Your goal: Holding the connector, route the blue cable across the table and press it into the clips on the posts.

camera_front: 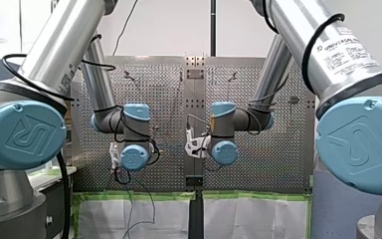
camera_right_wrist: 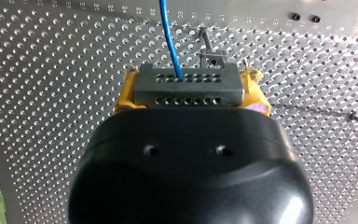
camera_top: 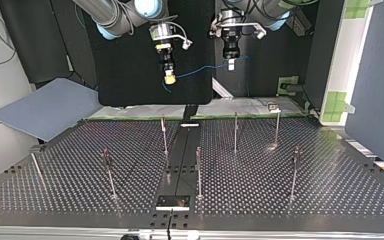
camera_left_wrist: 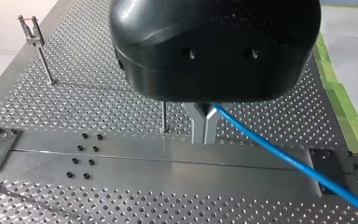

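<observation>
Flanking the holed grey connector [camera_right_wrist: 186, 84] (rectangular) are yellow pads [camera_right_wrist: 125, 94].

Seven posts [camera_top: 198, 172] stand on the table [camera_top: 330, 190]; above it, one blue cable [camera_right_wrist: 169, 37], one grey connector [camera_right_wrist: 188, 86], and two claws, my left claw [camera_top: 231, 64] and my right claw [camera_top: 169, 78].

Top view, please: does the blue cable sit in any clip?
No, the blue cable hangs between my right tool and my left tool, off the table's far edge.
</observation>
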### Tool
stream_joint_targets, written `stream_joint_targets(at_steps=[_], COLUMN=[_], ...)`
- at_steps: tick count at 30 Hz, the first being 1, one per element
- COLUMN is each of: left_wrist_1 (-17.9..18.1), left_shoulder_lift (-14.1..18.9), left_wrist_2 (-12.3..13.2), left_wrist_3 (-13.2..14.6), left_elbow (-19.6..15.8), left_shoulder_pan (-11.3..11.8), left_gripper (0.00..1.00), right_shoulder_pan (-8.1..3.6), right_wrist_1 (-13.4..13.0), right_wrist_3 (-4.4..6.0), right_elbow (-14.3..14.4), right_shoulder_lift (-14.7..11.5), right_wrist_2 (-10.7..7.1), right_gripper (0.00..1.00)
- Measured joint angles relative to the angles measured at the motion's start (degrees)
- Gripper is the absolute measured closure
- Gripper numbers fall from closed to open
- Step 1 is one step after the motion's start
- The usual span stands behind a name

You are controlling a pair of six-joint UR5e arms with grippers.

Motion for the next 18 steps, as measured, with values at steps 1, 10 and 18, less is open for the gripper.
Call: stream_joint_targets(at_steps=[1, 10, 18], left_wrist_1=[0.0, -1.6, -1.8], left_shoulder_lift=[0.0, -0.3, -0.3], left_wrist_2=[0.0, -0.2, -0.3], left_wrist_3=[0.0, -0.1, -0.1], left_elbow=[0.0, -0.2, -0.2], left_shoulder_pan=[0.0, -1.0, -1.0], left_gripper=[1.00, 1.00, 1.00], right_shoulder_pan=[0.00, -0.08, -0.09], right_wrist_1=[0.0, 0.2, 0.2], right_wrist_3=[0.00, 0.00, 0.00], right_elbow=[0.0, 0.0, 0.0], right_shoulder_lift=[0.0, 0.1, 0.1], right_wrist_2=[0.01, 0.00, 0.00], right_gripper=[1.00, 1.00, 1.00])
